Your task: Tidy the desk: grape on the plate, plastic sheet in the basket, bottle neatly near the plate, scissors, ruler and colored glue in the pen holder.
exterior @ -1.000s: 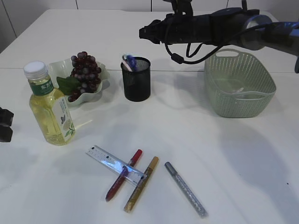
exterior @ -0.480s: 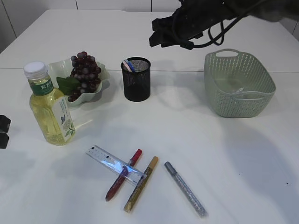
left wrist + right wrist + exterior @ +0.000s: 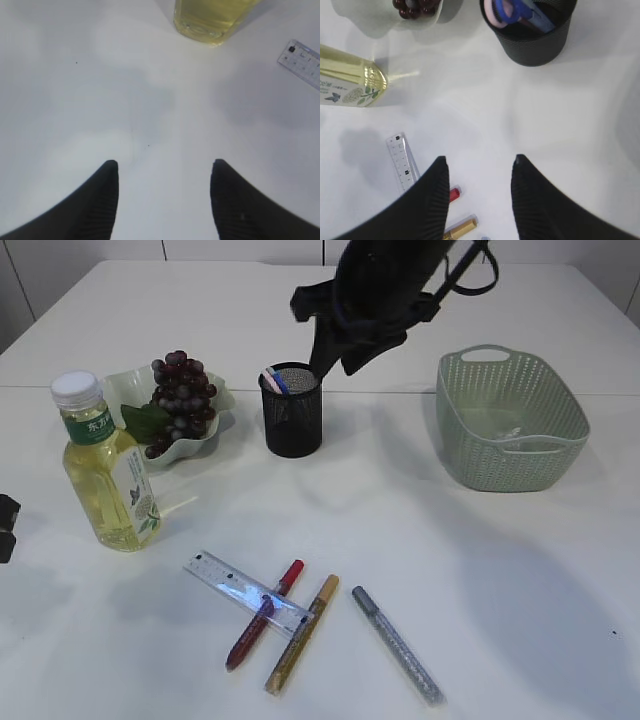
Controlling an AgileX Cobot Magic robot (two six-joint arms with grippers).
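Scissors (image 3: pixel 512 11) in pen holder (image 3: pixel 291 410), ruler (image 3: pixel 246 593) on table, both jaws spread, empty

White tabletop (image 3: pixel 520 570) fills nearly the whole exterior view. A seam is seen running 9 to 3 o'clock across the far half, where a second white table surface (image 3: pixel 180 310) adjoins. At 12 o'clock a strip of pale wall panels (image 3: pixel 240 249) with vertical joints is visible. Light is diffuse; soft grey shadows are cast on the surface.
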